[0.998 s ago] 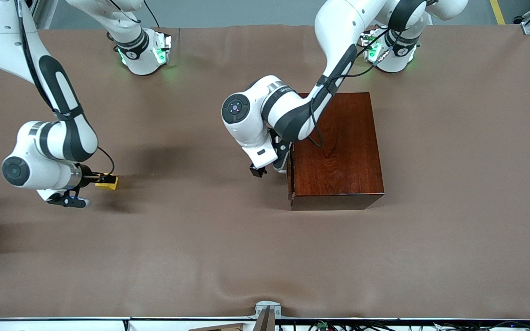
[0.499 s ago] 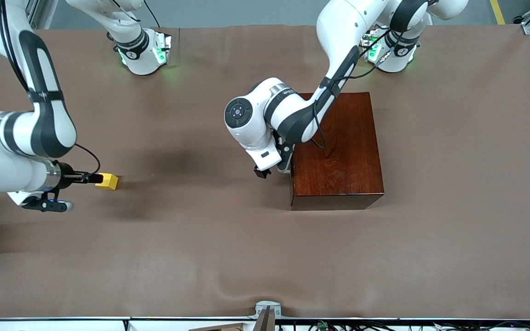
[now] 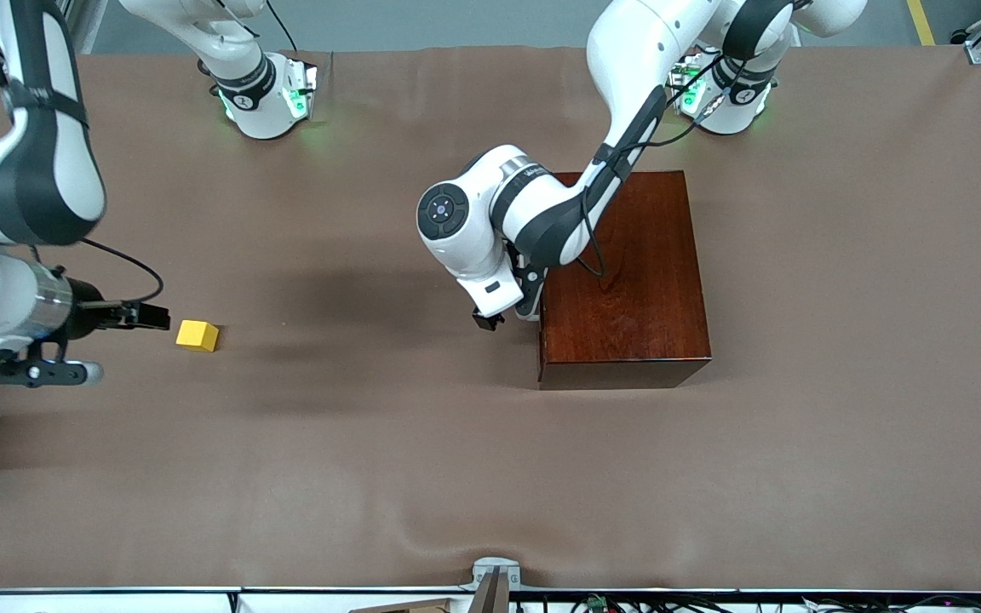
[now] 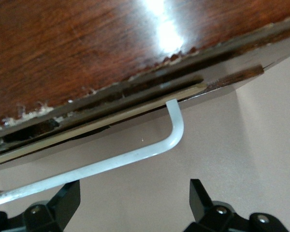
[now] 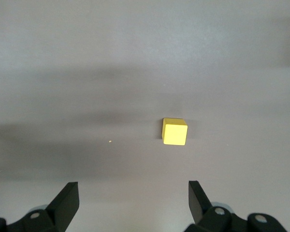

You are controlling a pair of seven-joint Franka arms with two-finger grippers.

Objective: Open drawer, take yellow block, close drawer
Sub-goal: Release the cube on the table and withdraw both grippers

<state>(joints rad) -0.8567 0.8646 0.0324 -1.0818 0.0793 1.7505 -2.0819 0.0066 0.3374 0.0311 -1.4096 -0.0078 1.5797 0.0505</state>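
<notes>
Yellow block [image 3: 197, 335] on table [image 3: 371, 477]

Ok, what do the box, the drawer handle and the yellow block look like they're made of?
Box: looks like dark wood under a glossy varnish; grain and a bright glare show. Drawer handle: smooth white bent rod, coated metal or plastic, can't tell which. Yellow block: matte, evenly coloured cube, painted wood or plastic.

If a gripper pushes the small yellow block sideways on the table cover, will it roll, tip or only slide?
The yellow block is a cube with flat faces, lying flat on the brown table cover, so it would probably slide and not roll. It looks as wide as it is tall, so tipping seems unlikely. It appears rigid and probably light.
</notes>
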